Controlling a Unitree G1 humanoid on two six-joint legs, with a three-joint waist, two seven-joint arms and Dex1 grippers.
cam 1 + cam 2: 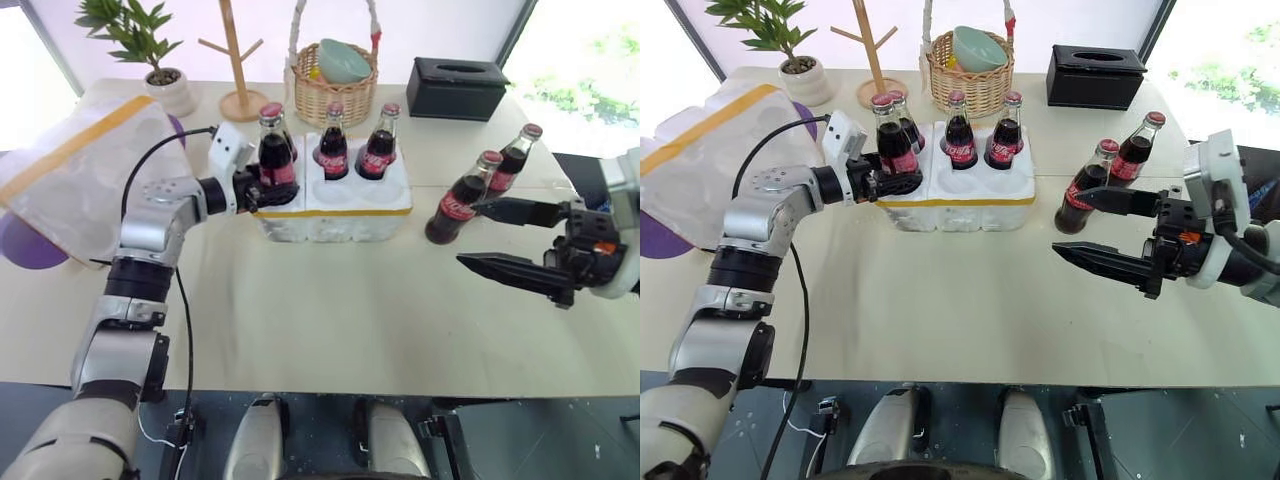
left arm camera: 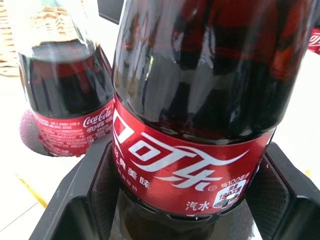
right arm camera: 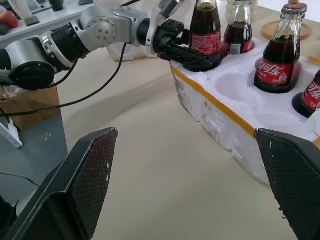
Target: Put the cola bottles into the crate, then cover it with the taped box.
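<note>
White foam crate (image 1: pixel 335 212) near the tabletop's far edge; my left gripper (image 1: pixel 262 187) releases a cola bottle (image 1: pixel 274 150) (front-left well), my right gripper (image 1: pixel 500 238) gapes empty.

A low white foam crate (image 1: pixel 335 205) with a yellow tape band holds 4 upright dark glass cola bottles (image 1: pixel 333 142) with red labels. 2 more bottles (image 1: pixel 462 200) stand on the table to its right. A large yellow-taped white foam box (image 1: pixel 75 170) lies tilted at far left.
</note>
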